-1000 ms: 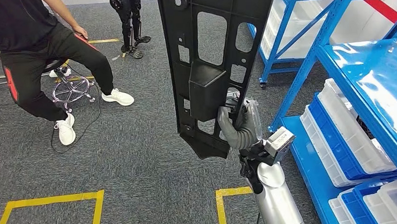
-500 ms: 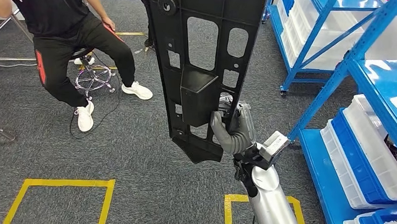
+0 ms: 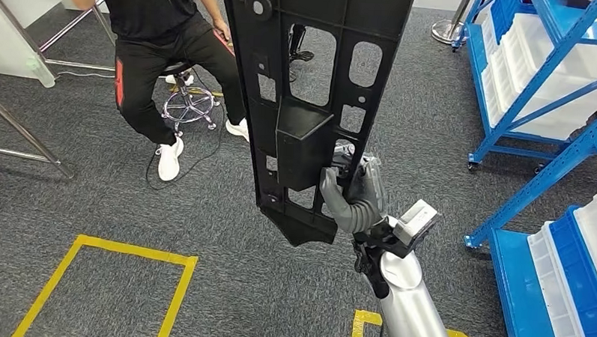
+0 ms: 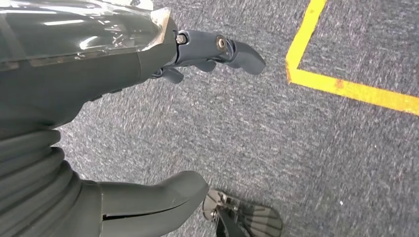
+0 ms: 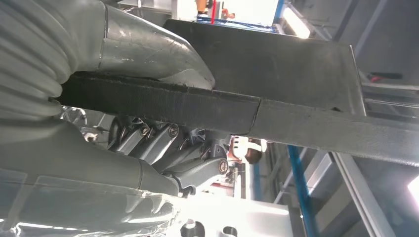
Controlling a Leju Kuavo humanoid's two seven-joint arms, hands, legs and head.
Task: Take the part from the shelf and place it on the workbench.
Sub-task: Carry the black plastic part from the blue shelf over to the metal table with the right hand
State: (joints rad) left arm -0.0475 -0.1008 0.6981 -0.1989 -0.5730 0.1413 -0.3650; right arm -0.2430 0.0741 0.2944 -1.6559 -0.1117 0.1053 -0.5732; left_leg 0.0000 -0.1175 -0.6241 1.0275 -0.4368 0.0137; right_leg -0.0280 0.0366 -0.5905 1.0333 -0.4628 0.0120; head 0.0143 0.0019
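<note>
In the head view a long black plastic part (image 3: 313, 101) with several cut-outs and a boxy bulge stands upright in front of me, its top running out of the picture. My right hand (image 3: 358, 197) grips its lower edge, thumb on the near face and fingers behind. The right wrist view shows the part (image 5: 296, 74) edge-on, clamped between the thumb and fingers of my right hand (image 5: 148, 143). My left hand (image 4: 74, 123) hangs over grey carpet and holds nothing, with its fingers (image 4: 217, 49) well apart from the thumb.
A person (image 3: 165, 29) in black sits on a chrome stool (image 3: 185, 104) at the back left. Blue shelving (image 3: 554, 72) with white bins stands to the right. Yellow tape (image 3: 128, 252) marks squares on the carpet. Metal legs (image 3: 27, 136) slant at far left.
The whole picture has shifted as the camera turned: the person and stool slid towards the middle and the blue shelves towards the right edge. The part stays in my right hand.
</note>
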